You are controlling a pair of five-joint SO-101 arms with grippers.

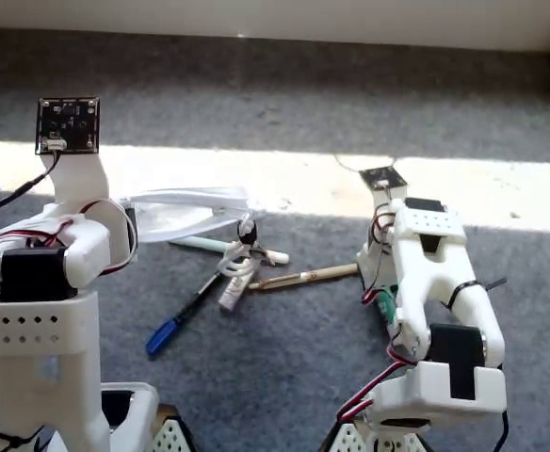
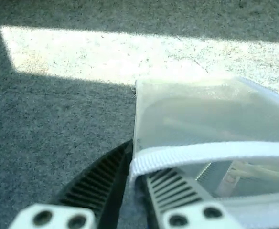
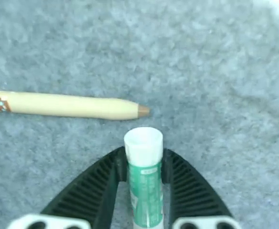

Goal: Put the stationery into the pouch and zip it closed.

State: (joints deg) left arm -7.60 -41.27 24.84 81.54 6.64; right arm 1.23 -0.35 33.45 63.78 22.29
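Your left gripper [image 2: 134,162] clamps the pouch [image 2: 201,119] by its rim, presumably steadying the mouth; your right gripper [image 3: 144,153] grips the green glue stick [image 3: 144,191], near the pencil [image 3: 68,105] on the surface [image 3: 225,71].

Translucent pouch [image 1: 176,215] far left, edge in left jaws; blue pen [image 1: 183,315], pencil [image 1: 303,276] lie centre; green glue stick [image 3: 144,186] in right jaws.
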